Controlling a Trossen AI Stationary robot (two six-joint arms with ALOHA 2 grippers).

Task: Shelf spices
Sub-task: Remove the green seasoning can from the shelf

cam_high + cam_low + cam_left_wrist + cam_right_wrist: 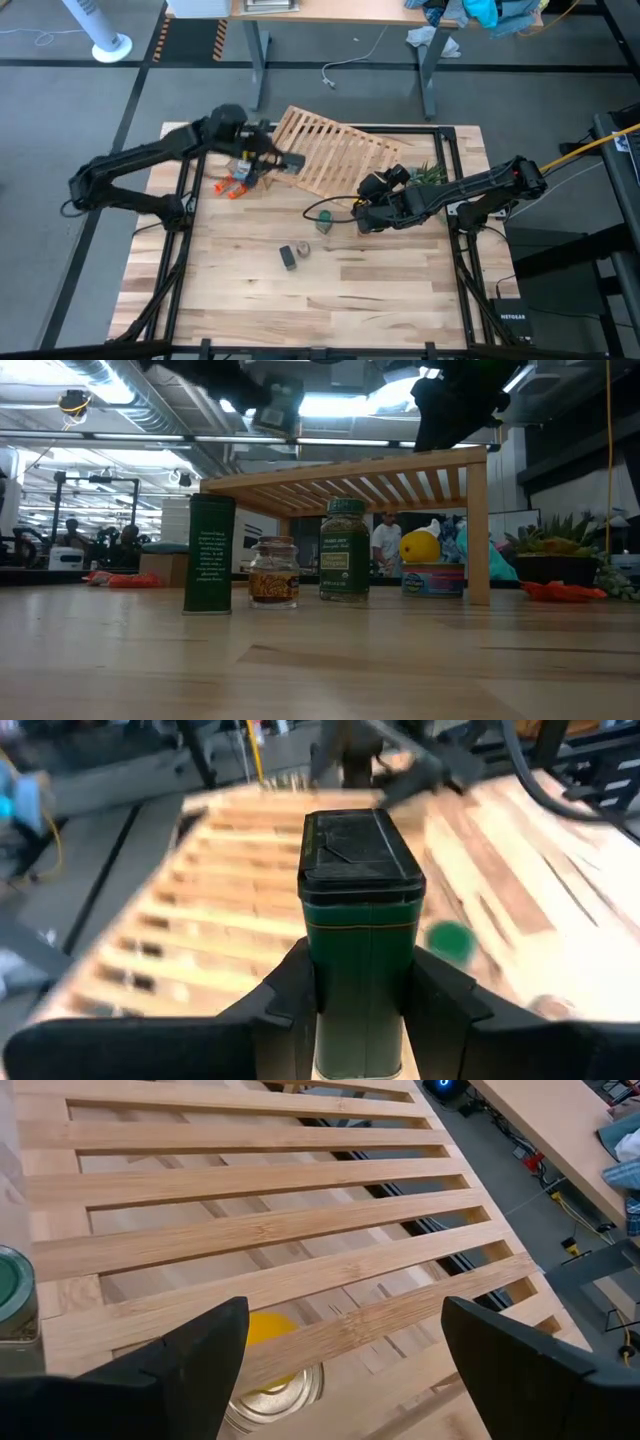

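One dark squarish jar [360, 930] is clamped by the left gripper [362, 1010] above the shelf [335, 150]; a level set-down is needed. The right gripper [345, 1345] is held wide, empty.

My landmark is the shelf [335, 150], the slatted rack at the far middle of the table [400, 290]. Its top is mostly bare slats, so there is room to come down on it, though my left gripper [285, 160], clamped on a dark squarish jar [360, 930], hangs over its left end and my right gripper [372, 188], fingers spread wide, crowds its near right edge. Just in front of the shelf stand a green round jar [324, 222], a second dark jar [288, 257] and a tiny glass jar [303, 249]. Left of the shelf lie orange pieces [230, 187]. Well in front of the shelf the tabletop lies free.
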